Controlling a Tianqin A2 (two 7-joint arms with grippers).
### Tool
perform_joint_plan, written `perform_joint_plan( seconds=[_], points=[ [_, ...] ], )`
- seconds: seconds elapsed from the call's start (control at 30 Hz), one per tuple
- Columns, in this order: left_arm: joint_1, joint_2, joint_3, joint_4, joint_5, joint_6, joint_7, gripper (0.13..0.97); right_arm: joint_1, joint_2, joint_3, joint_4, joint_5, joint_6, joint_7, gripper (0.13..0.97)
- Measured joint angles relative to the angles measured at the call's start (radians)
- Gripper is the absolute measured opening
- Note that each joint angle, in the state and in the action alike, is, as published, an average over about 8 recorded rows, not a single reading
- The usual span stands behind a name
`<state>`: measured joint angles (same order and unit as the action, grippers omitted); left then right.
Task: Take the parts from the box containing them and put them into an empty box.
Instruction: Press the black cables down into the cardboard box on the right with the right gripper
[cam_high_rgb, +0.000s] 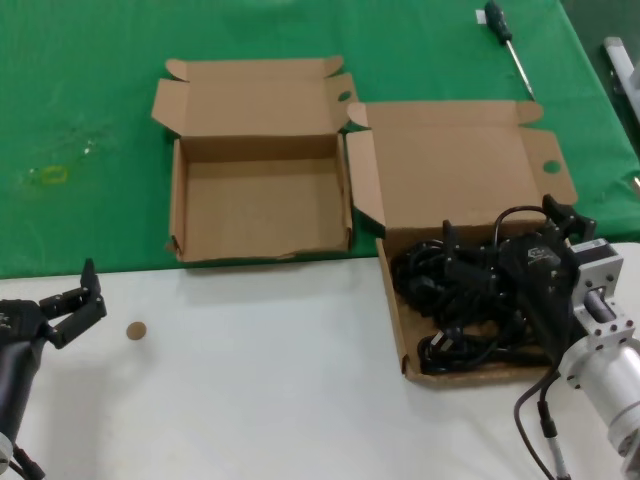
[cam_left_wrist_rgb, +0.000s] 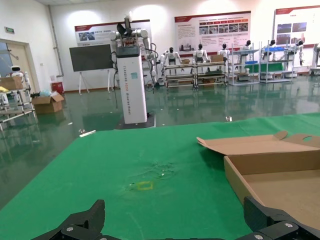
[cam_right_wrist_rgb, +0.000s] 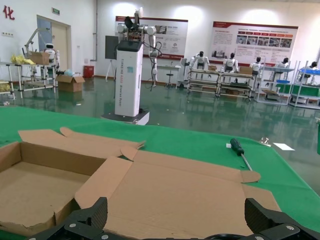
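So the cords (cam_high_rgb: 462, 300) sit tangled in the bigger box (cam_high_rgb: 455, 200) on the desk, right under the right pincer (cam_high_rgb: 520, 262), fingers apart. Left pincer (cam_high_rgb: 78, 300), also spread, waits well away.

Matt brown cardboard boxes (cam_high_rgb: 262, 205), glossy black cords (cam_high_rgb: 460, 290), green cloth (cam_high_rgb: 80, 120), smooth white tabletop (cam_high_rgb: 250, 380).

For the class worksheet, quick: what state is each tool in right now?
Left tool: open, holding nothing, over the white table.
Right tool: open, above the power cords, not gripping them.
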<state>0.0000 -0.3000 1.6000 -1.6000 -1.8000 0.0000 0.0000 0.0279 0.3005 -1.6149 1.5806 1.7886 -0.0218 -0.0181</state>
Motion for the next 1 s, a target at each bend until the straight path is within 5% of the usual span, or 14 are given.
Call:
perform_joint_plan(
  seconds=[1.0],
  points=[
    [0.000, 0.000, 0.000, 0.000, 0.000, 0.000, 0.000, 0.928, 0.000, 0.000, 0.000, 0.000, 0.000, 0.000, 0.000, 0.966]
  ],
)
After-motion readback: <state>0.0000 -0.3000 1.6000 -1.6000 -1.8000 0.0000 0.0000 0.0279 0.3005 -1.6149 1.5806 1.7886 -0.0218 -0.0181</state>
